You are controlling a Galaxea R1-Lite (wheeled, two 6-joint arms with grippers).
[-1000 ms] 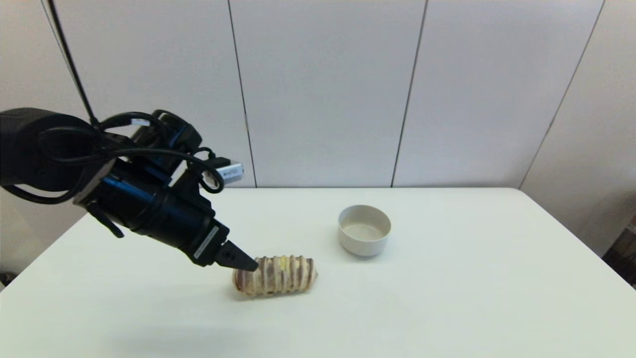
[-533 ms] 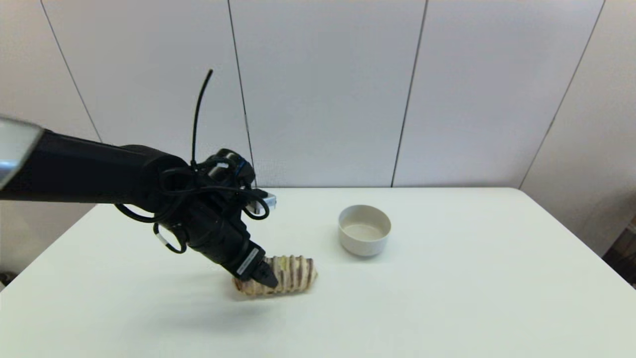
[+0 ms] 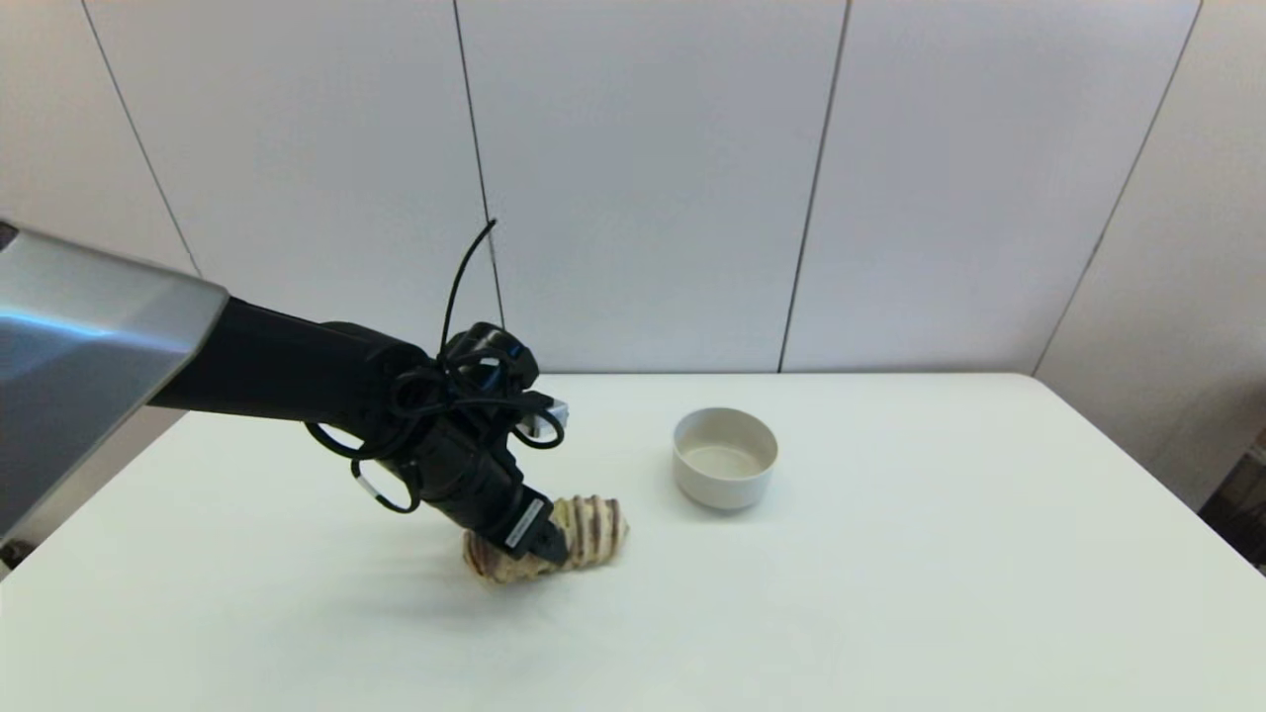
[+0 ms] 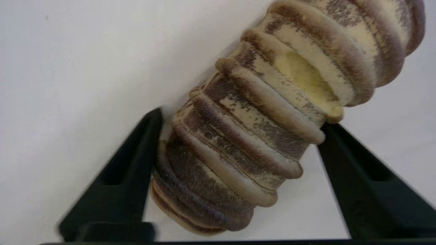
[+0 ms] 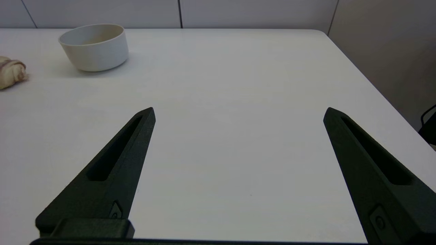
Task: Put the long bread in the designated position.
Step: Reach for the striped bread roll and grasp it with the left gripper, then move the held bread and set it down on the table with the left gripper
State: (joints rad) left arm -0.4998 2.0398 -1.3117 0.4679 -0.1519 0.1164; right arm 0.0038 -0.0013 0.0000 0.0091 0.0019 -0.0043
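The long bread (image 3: 593,529) lies on the white table (image 3: 890,593), tan with dark crosswise stripes, left of the bowl (image 3: 725,458). My left gripper (image 3: 547,547) is down over the bread's left half. In the left wrist view its jaws are open and straddle the loaf (image 4: 272,119), which lies at a slant between them; one finger (image 4: 136,153) touches its side. My right gripper (image 5: 238,114) is open and empty, low over the table's right part and out of the head view. From there the bread's end (image 5: 10,73) and the bowl (image 5: 93,47) show far off.
The off-white round bowl is empty and stands a short way right of and behind the bread. The table's right edge (image 5: 368,88) and rounded far corner lie beyond the right gripper. Grey wall panels (image 3: 643,178) stand behind the table.
The left arm has come down and moved right, from beside the bread's left end to straddling it. The loaf has turned slightly under the contact.
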